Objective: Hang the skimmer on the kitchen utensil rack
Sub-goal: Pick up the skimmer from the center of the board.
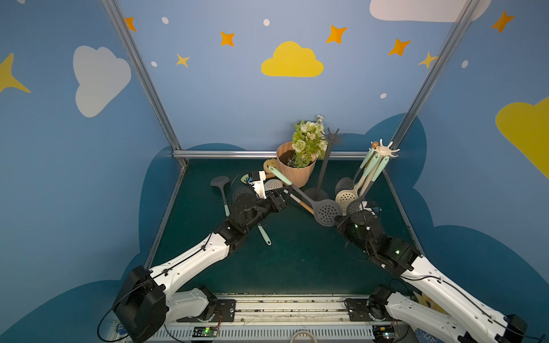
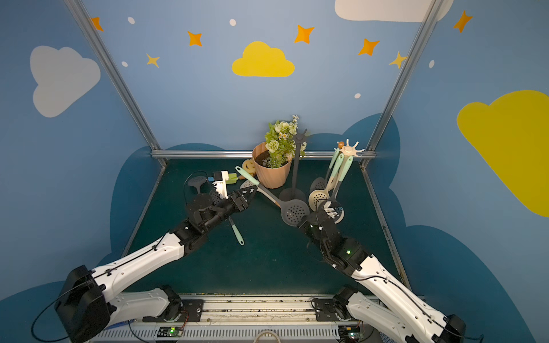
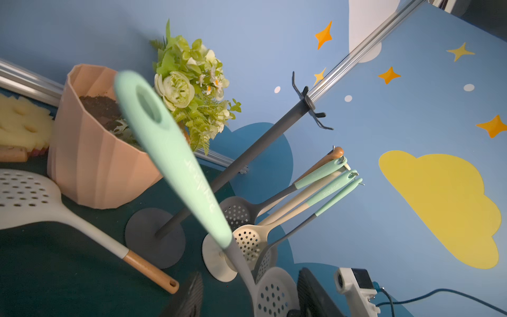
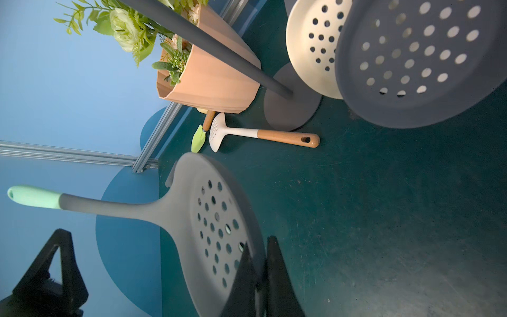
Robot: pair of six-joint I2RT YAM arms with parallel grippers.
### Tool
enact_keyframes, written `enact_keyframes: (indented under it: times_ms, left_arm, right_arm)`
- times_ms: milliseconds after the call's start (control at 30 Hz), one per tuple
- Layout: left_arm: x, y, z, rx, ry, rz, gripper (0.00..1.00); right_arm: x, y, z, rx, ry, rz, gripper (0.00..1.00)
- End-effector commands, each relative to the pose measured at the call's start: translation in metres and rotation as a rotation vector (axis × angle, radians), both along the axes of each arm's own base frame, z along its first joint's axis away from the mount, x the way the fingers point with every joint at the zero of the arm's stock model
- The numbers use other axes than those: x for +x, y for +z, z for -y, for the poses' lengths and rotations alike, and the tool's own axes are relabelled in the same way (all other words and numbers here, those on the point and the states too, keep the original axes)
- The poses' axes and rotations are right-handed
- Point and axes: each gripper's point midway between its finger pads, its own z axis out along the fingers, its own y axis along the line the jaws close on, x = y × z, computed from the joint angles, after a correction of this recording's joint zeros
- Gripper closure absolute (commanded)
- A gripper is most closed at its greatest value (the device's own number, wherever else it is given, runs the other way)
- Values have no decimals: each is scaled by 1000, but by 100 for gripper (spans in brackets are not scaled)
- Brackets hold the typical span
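Note:
A grey skimmer [image 1: 328, 212] [image 2: 294, 212] with a mint handle [image 3: 175, 153] hangs slanted above the table. My right gripper [image 1: 338, 219] [image 4: 259, 244] is shut on the rim of its perforated head [image 4: 214, 219]. My left gripper [image 1: 285, 197] [image 3: 249, 274] is open, with the skimmer's grey shaft just beyond its fingertips. A dark grey utensil rack [image 1: 323, 166] [image 3: 274, 129] with bare hooks stands behind the skimmer. To its right, a cream utensil rack [image 1: 383, 151] carries several skimmers [image 3: 310, 192].
A pink flower pot [image 1: 295, 169] stands at the back, with a yellow sponge [image 1: 270, 163] beside it. On the table lie a white skimmer with a wooden handle [image 4: 274, 134], a green trowel [image 4: 197, 140] and another grey skimmer [image 1: 219, 181]. Blue walls close in three sides.

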Motion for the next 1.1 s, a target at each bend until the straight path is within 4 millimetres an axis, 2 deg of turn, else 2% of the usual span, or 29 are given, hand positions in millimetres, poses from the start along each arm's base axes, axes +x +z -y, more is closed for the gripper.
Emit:
enact_keyframes:
  times_ms: [0, 233, 333, 467, 567, 633, 800, 967, 1067]
  left_arm:
    - [9, 29, 2, -35, 27, 92, 45]
    - [24, 23, 9, -20, 48, 92, 56]
    - [27, 24, 11, -34, 42, 98, 57]
    - [32, 31, 10, -49, 27, 116, 65]
    - [35, 37, 10, -59, 6, 129, 72]
    - [36, 38, 11, -61, -10, 134, 81]
    - [38, 41, 9, -68, -22, 133, 96]
    - [37, 44, 5, -41, -45, 120, 96]
    - [37, 43, -1, -12, -47, 106, 97]
  right_arm:
    - [1, 12, -1, 55, -19, 38, 100]
    - [-5, 17, -2, 77, -8, 52, 100]
    - [-6, 19, -3, 86, 1, 61, 100]
    - [-8, 20, -7, 85, 20, 67, 100]
    - [-9, 20, -10, 82, 31, 69, 100]
    - [-9, 19, -12, 80, 38, 71, 100]
    - [-8, 19, -17, 49, 70, 89, 100]
    - [-9, 30, -25, -81, 187, 201, 66]
    - [-12, 38, -24, -247, 272, 294, 49]
